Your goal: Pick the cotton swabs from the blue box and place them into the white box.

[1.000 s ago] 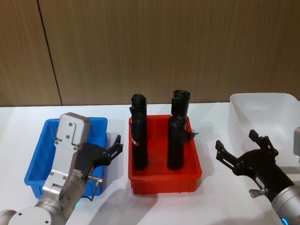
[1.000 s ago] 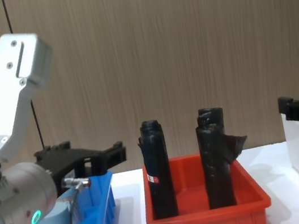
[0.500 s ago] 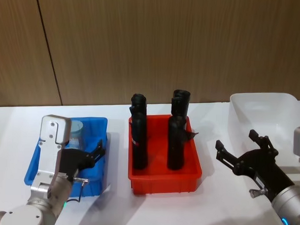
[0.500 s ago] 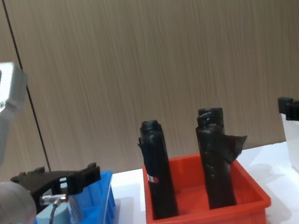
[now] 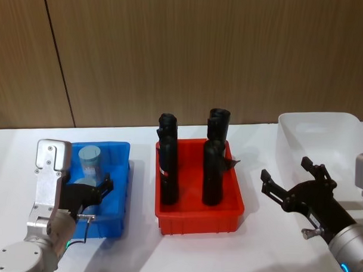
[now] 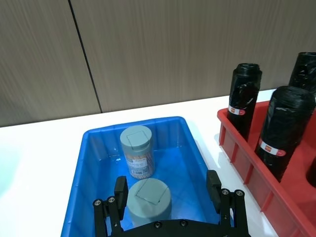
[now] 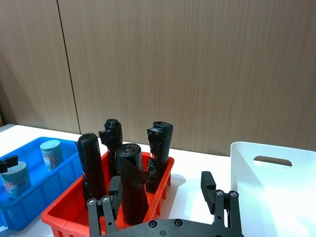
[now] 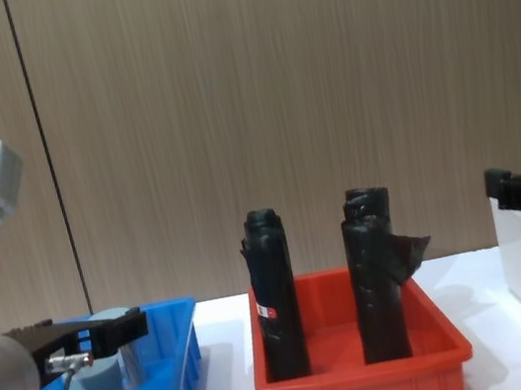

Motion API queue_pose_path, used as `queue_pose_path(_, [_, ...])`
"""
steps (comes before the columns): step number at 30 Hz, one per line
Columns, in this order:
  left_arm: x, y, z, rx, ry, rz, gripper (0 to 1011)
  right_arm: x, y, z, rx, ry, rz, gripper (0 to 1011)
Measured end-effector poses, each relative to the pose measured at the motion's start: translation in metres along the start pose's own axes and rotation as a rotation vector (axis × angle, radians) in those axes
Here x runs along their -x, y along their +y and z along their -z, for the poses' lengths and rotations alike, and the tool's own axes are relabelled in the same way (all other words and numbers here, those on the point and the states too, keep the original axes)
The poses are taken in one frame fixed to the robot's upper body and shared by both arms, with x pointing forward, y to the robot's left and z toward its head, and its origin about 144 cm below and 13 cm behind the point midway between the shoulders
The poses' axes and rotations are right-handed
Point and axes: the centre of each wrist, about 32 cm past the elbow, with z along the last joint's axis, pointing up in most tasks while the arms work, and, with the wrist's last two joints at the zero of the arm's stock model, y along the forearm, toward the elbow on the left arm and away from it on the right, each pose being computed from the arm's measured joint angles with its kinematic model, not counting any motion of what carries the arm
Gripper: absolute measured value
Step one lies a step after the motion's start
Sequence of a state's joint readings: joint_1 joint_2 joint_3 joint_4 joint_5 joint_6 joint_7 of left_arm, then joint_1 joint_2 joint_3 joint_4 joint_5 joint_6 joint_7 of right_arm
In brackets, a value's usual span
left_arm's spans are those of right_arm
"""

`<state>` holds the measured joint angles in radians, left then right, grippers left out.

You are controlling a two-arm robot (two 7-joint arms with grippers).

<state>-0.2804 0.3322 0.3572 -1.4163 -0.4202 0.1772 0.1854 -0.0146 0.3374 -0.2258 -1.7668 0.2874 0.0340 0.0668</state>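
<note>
L pincer is hanging low over the near end of the blue box, fingers spread wide w/ nothing gripped; R pincer is hovering over the desk betw. red bin and white box, also gaping wide and empty. The desk is carrying three containers in a row; the white box is sitting at the robot's right, tallest of them, slot handle showing in the R wrist view; the red bin is sitting in the middle, approx. level w/ the blue box at the left. Black rolls are standing upright in the red bin. Cotton swabs, two tubs, are standing upright inside the blue box, one behind the other; the nearer tub is showing betw. the L pincer's fingers in the L wrist view, not touching either.
</note>
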Motion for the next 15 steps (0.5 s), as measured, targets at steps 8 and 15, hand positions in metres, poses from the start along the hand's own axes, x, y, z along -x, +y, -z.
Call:
queue_pose_path(8, [-0.0054, -0.0037, -0.0003, -0.02, 0.011, -0.013, 1004, 0.0, 0.0, 0.0, 0.0, 0.0, 0.0, 1001])
queue_pose_path(15, [-0.0098, -0.0065, -0.0009, -0.036, 0.018, -0.018, 1004, 0.0, 0.0, 0.0, 0.0, 0.0, 0.0, 1001])
